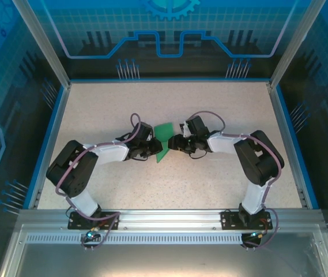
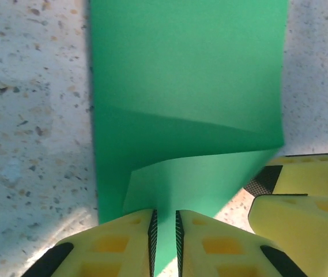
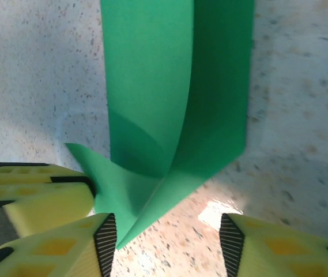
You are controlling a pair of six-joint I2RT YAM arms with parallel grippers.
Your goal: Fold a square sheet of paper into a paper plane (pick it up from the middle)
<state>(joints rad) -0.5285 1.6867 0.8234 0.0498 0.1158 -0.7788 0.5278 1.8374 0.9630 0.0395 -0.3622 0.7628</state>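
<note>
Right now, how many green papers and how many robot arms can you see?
green paper sheet: 1
robot arms: 2, the left arm and the right arm
total: 3

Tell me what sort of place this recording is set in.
Likely a robot lab work cell, not a home: a speckled table fenced by aluminium posts and blue circuit-pattern panels, with two arms bolted to a rail, handling paper.
</note>
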